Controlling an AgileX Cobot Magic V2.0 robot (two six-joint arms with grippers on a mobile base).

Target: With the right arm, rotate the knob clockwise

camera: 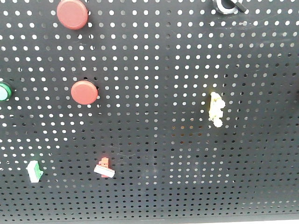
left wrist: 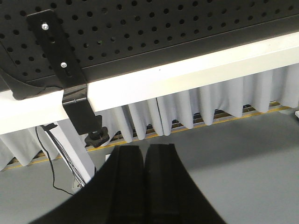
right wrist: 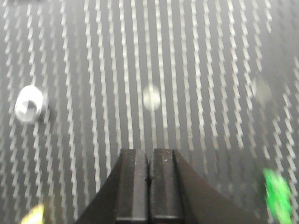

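I am looking at a large black perforated metal board [camera: 154,140] that is filling the front view. It is standing upright above a long white bench edge [left wrist: 210,70] with a pleated white skirt [left wrist: 187,112] hanging beneath.

The left arm's black end effector [left wrist: 145,177] is sitting low under that edge, its 2 fingers pressed together on nothing. The right arm's black end effector [right wrist: 149,186] is facing the board, its fingers likewise pressed together and empty. It is not showing in the front view.

2 flat round red buttons are sitting on the board's left half, 1 high [camera: 72,14] and 1 lower [camera: 84,92].

The small round knob with the silvery-white rim and black pointer bar [camera: 227,5] is sitting at the very top of the front view, right of centre and half cropped. The right wrist view is streaked and soft. I am taking the pale ring [right wrist: 30,103] at its far left for that same knob, well apart from the right fingers.

I am judging the knob to be rigid and fixed to the board, free only to turn on its own axis. Its rim is looking smooth, so it could slip. I would spread the fingers first, then pinch across the rim on 2 opposite sides, square to the board.

A small yellow lump [camera: 215,109] is sitting below the knob.
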